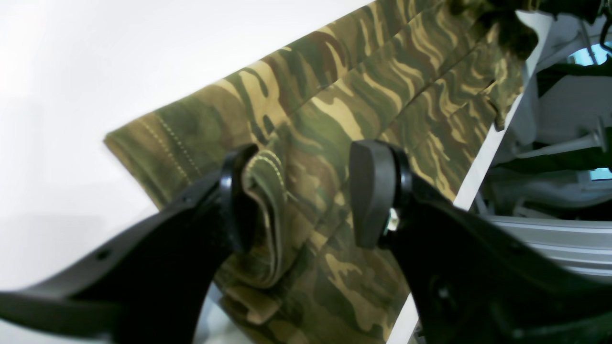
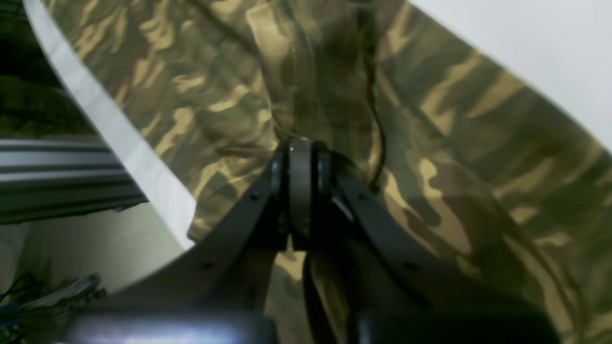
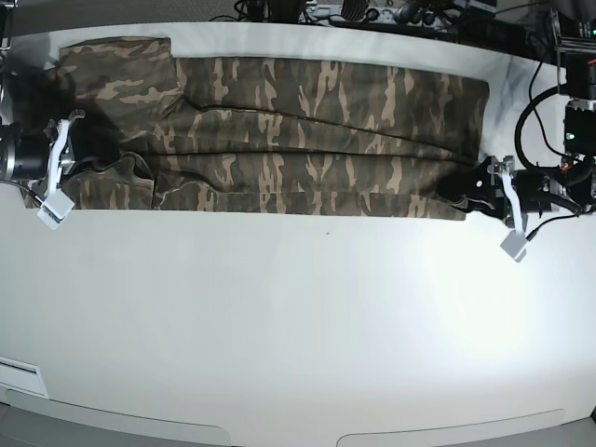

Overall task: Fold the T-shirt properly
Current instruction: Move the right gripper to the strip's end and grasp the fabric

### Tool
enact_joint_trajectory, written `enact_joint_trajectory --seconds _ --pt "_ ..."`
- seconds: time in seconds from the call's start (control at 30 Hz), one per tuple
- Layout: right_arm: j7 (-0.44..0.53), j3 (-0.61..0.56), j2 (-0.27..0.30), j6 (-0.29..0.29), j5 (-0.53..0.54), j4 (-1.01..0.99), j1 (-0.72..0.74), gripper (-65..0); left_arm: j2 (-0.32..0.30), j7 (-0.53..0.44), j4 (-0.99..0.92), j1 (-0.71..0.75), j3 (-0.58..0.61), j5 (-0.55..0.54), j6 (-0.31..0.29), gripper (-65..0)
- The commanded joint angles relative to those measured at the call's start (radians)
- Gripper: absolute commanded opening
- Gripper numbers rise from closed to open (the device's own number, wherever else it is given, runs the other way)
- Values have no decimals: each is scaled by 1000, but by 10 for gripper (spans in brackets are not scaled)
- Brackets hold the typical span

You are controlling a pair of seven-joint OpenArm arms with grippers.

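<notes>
We have the shirt (image 3: 317,140) stretched long across the far side of the table (image 3: 298,326), our right gripper (image 2: 300,157) pinched shut on its cloth while our left gripper (image 1: 306,191) stands wide around the hem, probably to keep the fold flat.

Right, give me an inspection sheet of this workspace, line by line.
Surface: white table, bare in front of the garment.
Job's things: T-shirt, camouflage, lying folded lengthwise in a long band along the far side of the table.
Clutter: nothing seen.
Grippers: left claw open, a hemmed fold of cloth against one finger; right claw shut, its tips against the cloth.
Cables: black cables loop beside the left arm; white tags hang at both wrists.
Surroundings: metal frame rail past the table edge; dark equipment behind the far edge.
</notes>
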Motion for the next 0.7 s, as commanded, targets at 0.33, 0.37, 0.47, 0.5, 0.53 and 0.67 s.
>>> enact_joint_trajectory --seconds 0.33,0.37,0.47,0.5,0.53,0.67 --pt "11 12 31 1 17 25 -80 -650 -23 -11 13 -20 -9 -25 -6 -334" --pt "11 12 34 1 17 29 -86 -650 -23 -11 13 -20 -9 -25 -6 -334" --pt "11 12 56 1 17 54 -114 -650 -25 -10 13 -19 -9 -25 -6 -334" --pt "11 12 65 1 17 64 -129 -650 -26 -11 13 -19 -9 -25 -6 -334" --pt "11 12 76 1 17 76 -143 -650 -28 -11 13 -19 -9 -25 -6 -334" --pt "11 12 97 1 17 100 -205 -650 -27 -11 13 -20 -9 -25 -6 -334"
